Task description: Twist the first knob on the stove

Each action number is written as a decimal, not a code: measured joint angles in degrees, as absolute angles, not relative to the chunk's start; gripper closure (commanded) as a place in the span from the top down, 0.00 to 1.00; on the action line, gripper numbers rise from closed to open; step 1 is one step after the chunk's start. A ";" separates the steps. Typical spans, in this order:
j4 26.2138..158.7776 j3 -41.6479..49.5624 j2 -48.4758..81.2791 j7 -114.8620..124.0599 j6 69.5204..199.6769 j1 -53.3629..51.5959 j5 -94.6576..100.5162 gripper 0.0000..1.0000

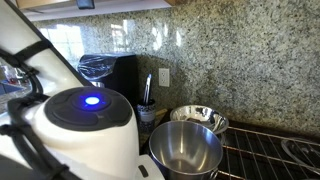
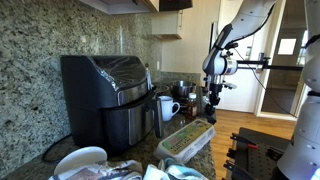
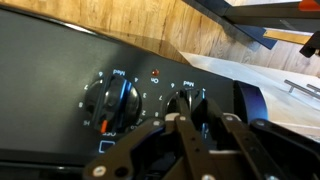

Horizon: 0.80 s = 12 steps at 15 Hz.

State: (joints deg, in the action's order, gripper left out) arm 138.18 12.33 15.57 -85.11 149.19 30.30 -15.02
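The stove's dark control panel (image 3: 60, 70) fills the wrist view. It carries a black knob (image 3: 112, 100) on the left and a second black knob (image 3: 187, 96) beside it. My gripper (image 3: 194, 108) reaches down onto the second knob, its two fingers close together on either side of the knob's ridge. The black bar grates of the stove (image 1: 272, 152) show in an exterior view at the lower right. In an exterior view the gripper (image 2: 211, 100) hangs from the arm, far back, pointing down.
Two steel pots (image 1: 186, 150) (image 1: 200, 118) stand beside the grates. A black air fryer (image 2: 108, 95) (image 1: 112, 70) stands against the granite wall. A white mug (image 2: 167, 106) sits near it. The arm's white wrist end fills the foreground.
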 measured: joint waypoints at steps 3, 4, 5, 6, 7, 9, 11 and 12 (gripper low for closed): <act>138.21 12.33 15.57 -85.39 149.19 30.38 -15.61 0.07; 138.21 12.33 15.57 -85.40 149.19 30.38 -15.62 0.07; 138.21 12.33 15.57 -85.40 149.19 30.38 -15.62 0.07; 138.21 12.33 15.57 -85.47 149.19 30.38 -15.62 0.07; 138.21 12.33 15.57 -85.54 149.19 30.38 -15.62 0.07; 138.21 12.33 15.57 -86.21 149.20 30.38 -15.62 0.07; 138.21 12.33 15.57 -86.81 149.23 30.38 -15.62 0.07; 138.21 12.33 15.57 -87.38 149.25 30.38 -15.62 0.07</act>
State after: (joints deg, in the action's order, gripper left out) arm 138.21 12.33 15.57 -87.38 149.25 30.38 -15.62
